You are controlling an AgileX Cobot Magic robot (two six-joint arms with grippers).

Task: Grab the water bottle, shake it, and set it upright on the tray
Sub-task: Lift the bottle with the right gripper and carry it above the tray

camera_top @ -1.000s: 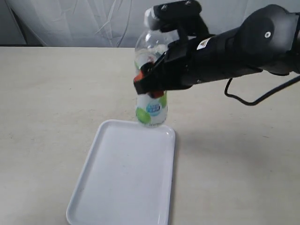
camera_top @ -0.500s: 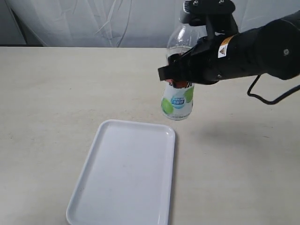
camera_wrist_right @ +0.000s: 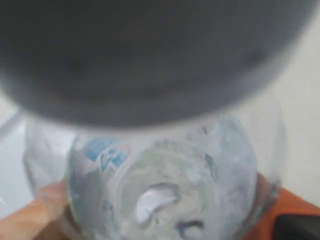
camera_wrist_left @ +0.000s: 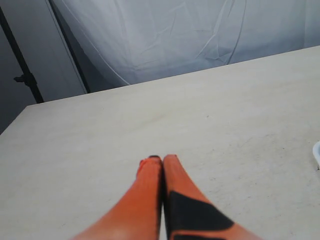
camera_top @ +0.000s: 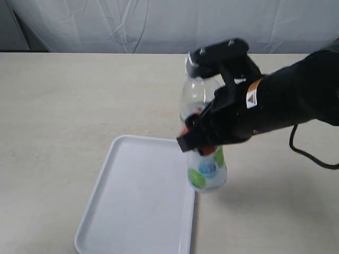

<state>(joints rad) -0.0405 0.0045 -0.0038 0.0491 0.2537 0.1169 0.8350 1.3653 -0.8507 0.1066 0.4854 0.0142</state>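
My right gripper (camera_top: 204, 142) is shut on the water bottle (camera_top: 207, 172), gripping its labelled middle. The bottle hangs nearly upright in the air, its base at the tray's right rim, its white cap (camera_top: 192, 62) against the gripper's black body. The white tray (camera_top: 139, 197) lies flat on the table below and to the left. In the right wrist view the bottle (camera_wrist_right: 160, 180) fills the frame, blurred, between orange fingers (camera_wrist_right: 42, 207). My left gripper (camera_wrist_left: 163, 159) is shut and holds nothing, above bare table; it does not show in the exterior view.
The beige table (camera_top: 69, 106) stretches around the tray. A wrinkled white backdrop (camera_top: 132, 26) stands behind its far edge. A black cable (camera_top: 312, 156) trails from the right arm over the table's right side.
The right gripper has swung the bottle right and up, then down beside the tray's right rim. The tray has stayed put.
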